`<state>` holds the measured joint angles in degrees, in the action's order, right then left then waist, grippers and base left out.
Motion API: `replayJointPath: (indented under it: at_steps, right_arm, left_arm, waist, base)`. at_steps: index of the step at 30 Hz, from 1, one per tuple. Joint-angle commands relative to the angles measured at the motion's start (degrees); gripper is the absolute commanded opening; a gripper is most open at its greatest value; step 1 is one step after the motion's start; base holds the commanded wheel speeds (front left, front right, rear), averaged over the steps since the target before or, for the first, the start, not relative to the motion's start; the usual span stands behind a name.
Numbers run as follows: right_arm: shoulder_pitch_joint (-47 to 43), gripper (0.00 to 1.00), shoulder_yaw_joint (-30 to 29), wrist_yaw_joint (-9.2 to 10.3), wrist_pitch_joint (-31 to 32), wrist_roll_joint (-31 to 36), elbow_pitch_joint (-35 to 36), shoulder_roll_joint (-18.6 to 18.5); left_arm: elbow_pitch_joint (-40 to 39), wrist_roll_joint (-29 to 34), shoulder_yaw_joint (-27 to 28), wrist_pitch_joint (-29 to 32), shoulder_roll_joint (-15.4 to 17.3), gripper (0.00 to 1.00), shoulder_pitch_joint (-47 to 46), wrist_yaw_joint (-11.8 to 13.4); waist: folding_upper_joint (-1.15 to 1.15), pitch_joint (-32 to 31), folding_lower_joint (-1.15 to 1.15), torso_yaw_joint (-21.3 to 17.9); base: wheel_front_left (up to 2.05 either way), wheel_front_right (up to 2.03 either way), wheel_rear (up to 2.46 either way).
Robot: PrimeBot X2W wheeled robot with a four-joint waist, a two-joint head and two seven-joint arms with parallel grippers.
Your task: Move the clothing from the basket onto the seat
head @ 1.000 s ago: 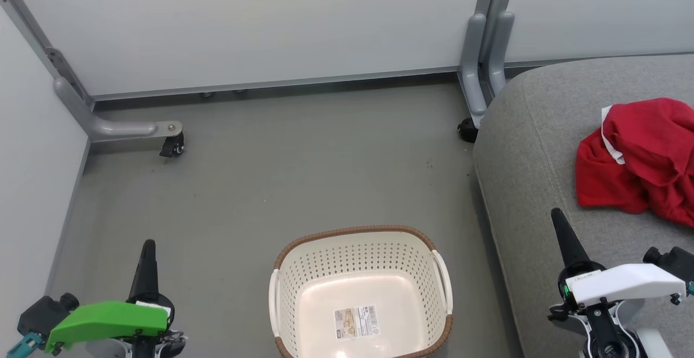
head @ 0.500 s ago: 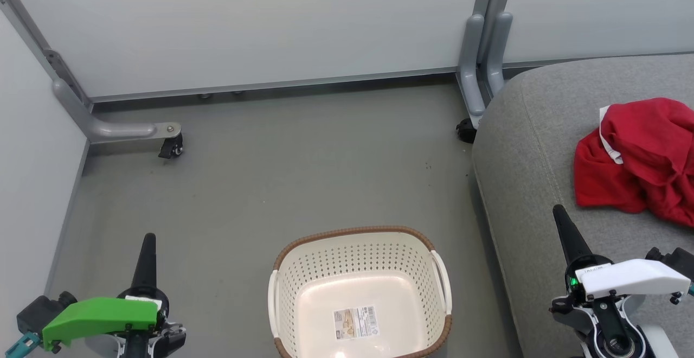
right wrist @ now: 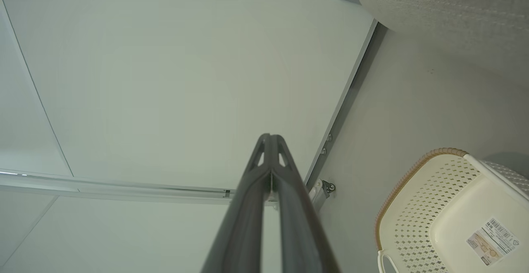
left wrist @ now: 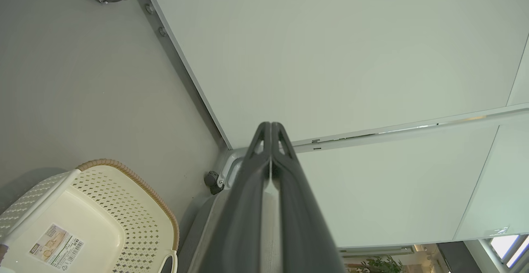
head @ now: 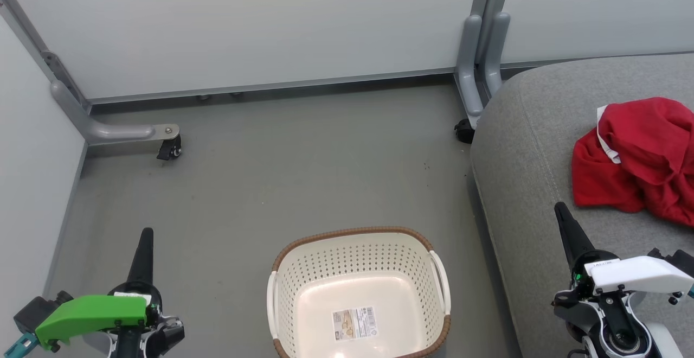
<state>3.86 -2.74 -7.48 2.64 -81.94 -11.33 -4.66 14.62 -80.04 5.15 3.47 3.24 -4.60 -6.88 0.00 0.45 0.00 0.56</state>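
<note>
Both upright, tips toward 12 o'clock, fingers pressed together: left gripper (head: 146, 235) at 7 o'clock, right gripper (head: 559, 209) at 4; clothing (head: 640, 157) heaped on seat (head: 531, 146) at 3, basket (head: 347, 233) at 6.

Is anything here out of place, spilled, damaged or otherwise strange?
Nothing stands out. The basket stands upright on the floor, empty apart from its label. The clothing lies crumpled on the seat. The left gripper and right gripper have jaws shut on nothing.
</note>
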Motion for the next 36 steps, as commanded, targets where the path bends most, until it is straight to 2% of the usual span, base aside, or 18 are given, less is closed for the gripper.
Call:
replayJointPath:
  at_steps: [1,28,36]
  right_arm:
    - [0.78,0.0,-0.22,-0.03,0.25,-1.45,-0.16,-0.18]
    - [2.51,0.0,-1.59,-0.02,2.21,-12.25,-2.68,0.13]
    - [2.37,0.0,-1.83,-0.02,2.37,-12.13,-2.74,0.29]
  left_arm:
    - [-0.5,-1.48,0.26,0.42,0.12,0.0,-1.16,-0.27]
    - [-0.62,-12.38,1.53,3.16,-0.37,0.0,-2.04,-0.74]
    - [-0.6,-12.43,1.53,3.3,-0.37,0.0,-1.95,-0.73]
  waist:
    - [0.0,-0.02,0.0,-0.03]
    - [0.0,-0.26,0.0,-0.54]
    - [0.0,-0.27,0.0,-0.56]
  base:
    - [0.0,0.0,0.0]
    - [0.0,0.0,0.0]
    - [0.0,0.0,0.0]
